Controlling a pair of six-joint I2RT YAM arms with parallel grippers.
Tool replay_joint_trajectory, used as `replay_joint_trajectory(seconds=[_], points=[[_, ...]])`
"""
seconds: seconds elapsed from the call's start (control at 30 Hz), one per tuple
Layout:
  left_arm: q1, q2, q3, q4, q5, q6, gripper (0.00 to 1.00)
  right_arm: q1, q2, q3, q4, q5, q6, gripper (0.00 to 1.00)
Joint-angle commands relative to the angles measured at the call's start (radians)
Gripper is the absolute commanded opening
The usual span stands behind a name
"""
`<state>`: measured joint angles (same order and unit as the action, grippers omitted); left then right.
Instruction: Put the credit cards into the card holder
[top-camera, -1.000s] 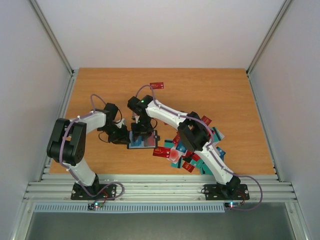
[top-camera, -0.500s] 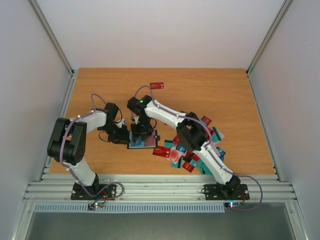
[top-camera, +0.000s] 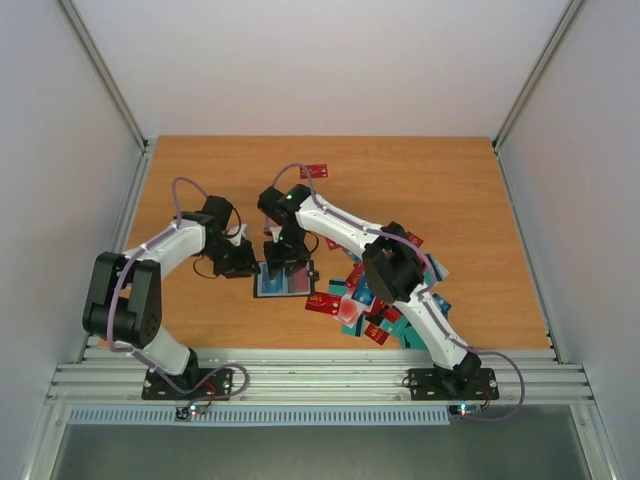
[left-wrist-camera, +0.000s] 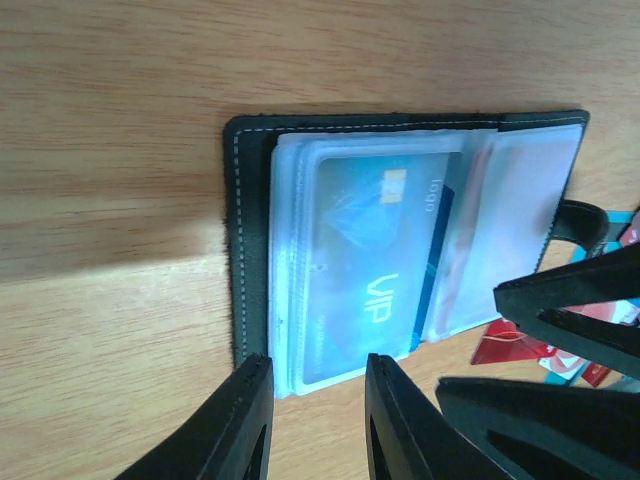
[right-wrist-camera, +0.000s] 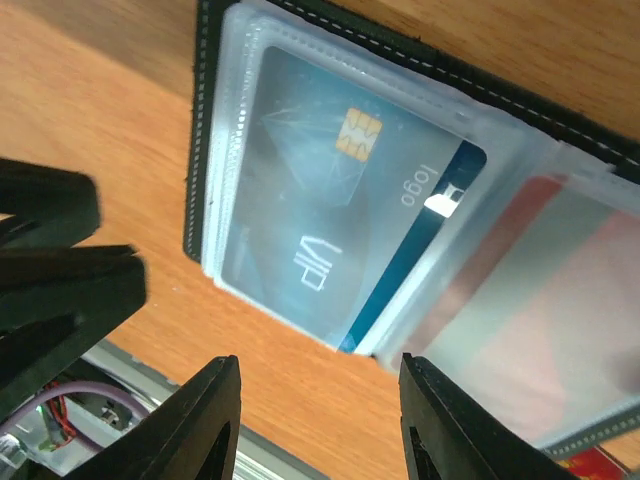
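Card holder (top-camera: 285, 281) lies open and flat on the desk (top-camera: 460, 190), left of centre, between the two arms. A blue card (left-wrist-camera: 372, 262) sits in its left clear sleeve and a red one (right-wrist-camera: 565, 300) shows through the right sleeve.

Left pincer (left-wrist-camera: 318, 415): jaws part open, empty, straddling the near edge of the left sleeve. Risk: closing here could pinch the loose plastic leaves and drag or flip the holder, which appears unpinned.

Right pincer (right-wrist-camera: 318, 410): jaws about half open, empty, over the blue card's corner, which looks not fully seated. Risk: both pincers crowd one edge and could collide, and a push could skew the card instead of seating it.

One red card (top-camera: 314, 171) lies apart at the back. Further right, the loose credit cards (top-camera: 392, 305) lie overlapped beneath the right arm, likely hard to lift singly
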<state>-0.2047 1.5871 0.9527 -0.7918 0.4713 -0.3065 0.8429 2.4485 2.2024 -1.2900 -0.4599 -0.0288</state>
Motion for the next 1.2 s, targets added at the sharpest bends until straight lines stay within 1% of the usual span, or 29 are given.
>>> replay_joint_trajectory(seconds=[0.0,0.13,0.43,0.53,0.57,0.77,0.87,1.17], points=[[-0.005,-0.008,-0.002,0.049,0.068,-0.006,0.28,-0.013,-0.087,-0.047,0.033,0.001,-0.005,0.45],[-0.004,0.008,-0.012,0.079,0.119,-0.01,0.29,-0.024,-0.094,-0.087,0.067,-0.024,0.007,0.44],[-0.004,0.057,-0.033,0.112,0.153,-0.005,0.28,-0.029,-0.074,-0.112,0.13,-0.071,0.027,0.39],[-0.005,0.074,-0.039,0.126,0.168,-0.009,0.29,-0.036,-0.071,-0.122,0.142,-0.072,0.027,0.35],[-0.004,0.08,-0.04,0.129,0.168,-0.009,0.29,-0.039,-0.072,-0.129,0.15,-0.071,0.053,0.33],[-0.004,0.103,-0.032,0.122,0.152,-0.005,0.29,-0.057,-0.074,-0.184,0.196,-0.093,0.085,0.19],[-0.005,0.107,-0.033,0.117,0.14,-0.001,0.29,-0.061,-0.069,-0.203,0.209,-0.098,0.087,0.15],[-0.004,0.13,-0.037,0.12,0.142,0.008,0.3,-0.075,-0.058,-0.242,0.235,-0.114,0.096,0.08]])
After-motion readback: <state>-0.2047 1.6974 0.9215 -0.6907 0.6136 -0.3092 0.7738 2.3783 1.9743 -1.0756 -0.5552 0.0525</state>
